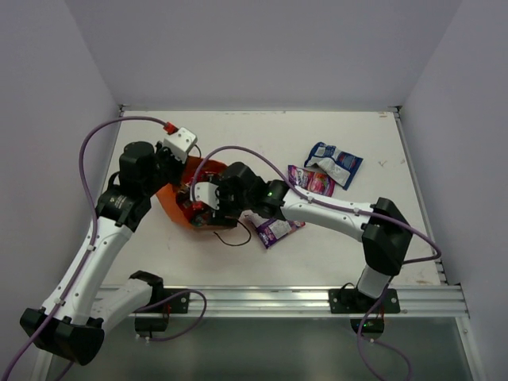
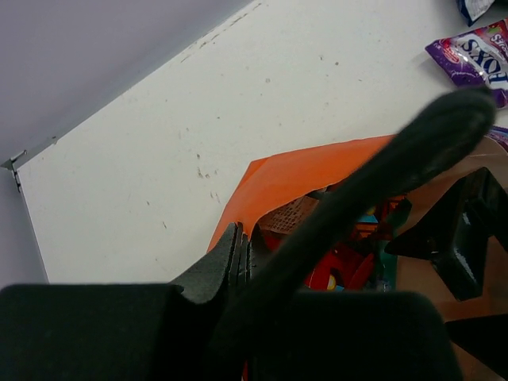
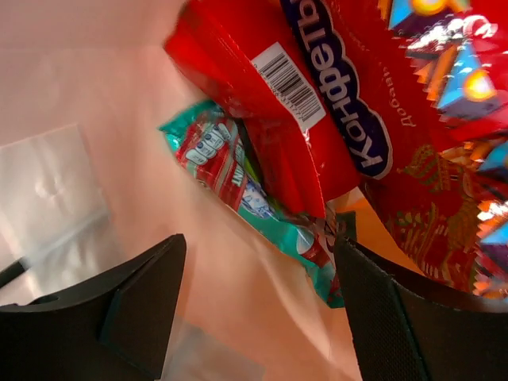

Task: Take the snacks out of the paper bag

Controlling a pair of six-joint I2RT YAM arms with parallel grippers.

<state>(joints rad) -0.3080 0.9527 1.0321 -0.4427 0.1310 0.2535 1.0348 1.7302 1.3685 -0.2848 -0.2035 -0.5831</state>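
The orange paper bag (image 1: pixel 169 203) stands upright at the table's left, its mouth facing up. My left gripper (image 1: pixel 184 171) is shut on the bag's upper rim (image 2: pixel 294 171) and holds the mouth up. My right gripper (image 1: pixel 200 208) reaches into the mouth; its jaws (image 3: pixel 260 242) stand open over the pale inner wall (image 3: pixel 95 95), with nothing between them. Just beyond its fingertips lie a red snack packet (image 3: pixel 317 95) and a green one (image 3: pixel 230 175). The left wrist view shows red packets (image 2: pixel 341 270) inside the bag.
Three snack packets lie on the table to the right of the bag: a blue-and-white one (image 1: pixel 333 164), a magenta one (image 1: pixel 309 181) and a purple one (image 1: pixel 278 230). A dark cord handle (image 1: pixel 236 236) trails from the bag. Walls close the table's left, back and right.
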